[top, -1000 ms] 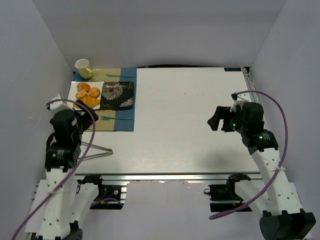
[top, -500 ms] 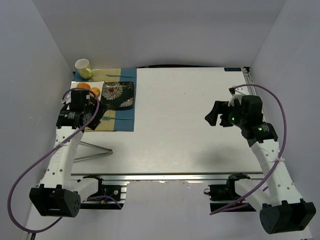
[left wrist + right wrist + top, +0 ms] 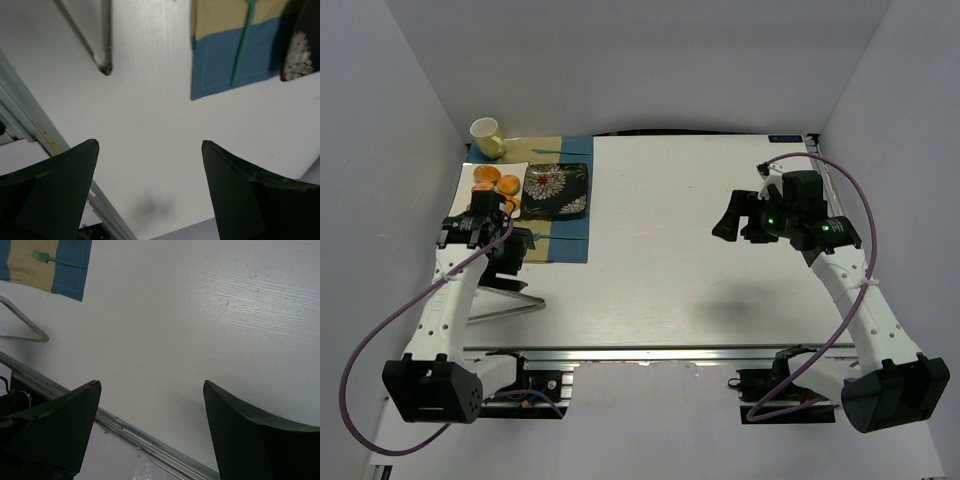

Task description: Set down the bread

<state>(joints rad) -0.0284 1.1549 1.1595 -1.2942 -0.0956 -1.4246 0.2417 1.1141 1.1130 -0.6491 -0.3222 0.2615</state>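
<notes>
Fingers spread: left gripper (image 3: pixel 149 145), right gripper (image 3: pixel 151 385)

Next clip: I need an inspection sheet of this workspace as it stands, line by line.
Surface: white table, with a blue and tan placemat at the far left.
Job's things: bread on the white plate with round buns, mostly hidden behind the left arm.
Clutter: yellow-green cup, dark floral dish, teal fork, bent metal rod.
Grippers: left gripper open and empty, near the placemat corner; right gripper open and empty, over the table.
Cables: purple cables loop off both arms, touching none of the items.
Surroundings: plain grey walls on three sides.
</notes>
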